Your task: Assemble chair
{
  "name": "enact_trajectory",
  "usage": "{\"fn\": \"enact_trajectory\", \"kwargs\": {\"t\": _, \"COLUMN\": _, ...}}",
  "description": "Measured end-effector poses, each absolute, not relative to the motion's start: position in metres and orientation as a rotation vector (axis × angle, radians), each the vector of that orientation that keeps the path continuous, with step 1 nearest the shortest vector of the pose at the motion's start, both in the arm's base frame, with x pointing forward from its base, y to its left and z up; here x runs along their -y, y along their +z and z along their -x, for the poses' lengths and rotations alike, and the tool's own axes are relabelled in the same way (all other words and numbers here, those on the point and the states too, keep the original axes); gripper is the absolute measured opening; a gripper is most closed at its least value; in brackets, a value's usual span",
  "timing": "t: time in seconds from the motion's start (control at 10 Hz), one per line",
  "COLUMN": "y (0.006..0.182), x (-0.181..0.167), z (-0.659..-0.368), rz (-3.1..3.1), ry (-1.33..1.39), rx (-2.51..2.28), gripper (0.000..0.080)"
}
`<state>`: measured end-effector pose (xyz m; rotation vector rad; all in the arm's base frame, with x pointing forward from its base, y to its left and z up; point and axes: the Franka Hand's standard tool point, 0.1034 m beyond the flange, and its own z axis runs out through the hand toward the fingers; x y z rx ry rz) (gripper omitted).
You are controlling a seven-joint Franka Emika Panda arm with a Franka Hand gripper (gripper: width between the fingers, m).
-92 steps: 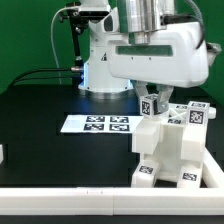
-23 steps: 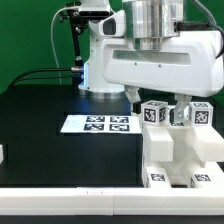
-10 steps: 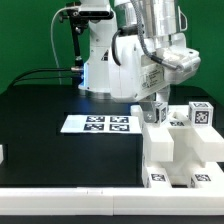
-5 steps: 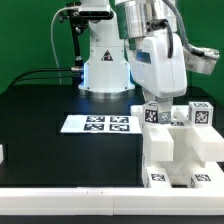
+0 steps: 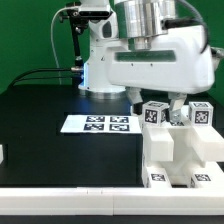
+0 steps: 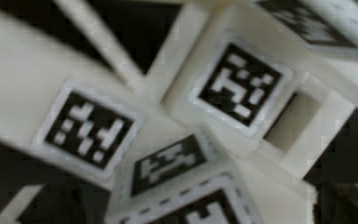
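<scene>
While the robot arm's white wrist hangs low over the counter, its jaws point(image 5: 167, 104) stand spread wide and released, grasping nothing, just above the chair point(image 5: 183, 150). That blocky white chair, marked with small black-and-white square tags, sits on the black counter point(image 5: 60, 160) at the exterior view's right, near the front edge. Seen close and blurred from the wrist, its tagged white panels point(image 6: 247, 85) fill the frame. Beside the chair, toward the exterior view's left, lies the marker board point(image 5: 97, 124)
</scene>
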<state>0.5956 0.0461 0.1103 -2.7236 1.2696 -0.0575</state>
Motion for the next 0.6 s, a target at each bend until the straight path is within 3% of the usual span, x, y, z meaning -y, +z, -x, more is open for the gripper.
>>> {"fn": "enact_trajectory", "kwargs": {"t": 0.1, "y": 0.1098, "x": -0.0460, "z": -0.5956, "rz": 2.719, "ry": -0.058, "rx": -1.279, "gripper": 0.0628}}
{"fn": "enact_trajectory", "kwargs": {"t": 0.2, "y": 0.1096, "x": -0.0460, "z": -0.5956, "rz": 2.715, "ry": -0.057, "rx": -1.287, "gripper": 0.0500}}
{"fn": "enact_trajectory", "kwargs": {"t": 0.3, "y": 0.1094, "x": -0.0460, "z": -0.5955, "rz": 2.709, "ry": -0.055, "rx": -1.300, "gripper": 0.0320}}
{"fn": "enact_trajectory", "kwargs": {"t": 0.6, "y": 0.1082, "x": -0.0445, "z": -0.5930, "rz": 2.603, "ry": -0.030, "rx": -1.502, "gripper": 0.0264}}
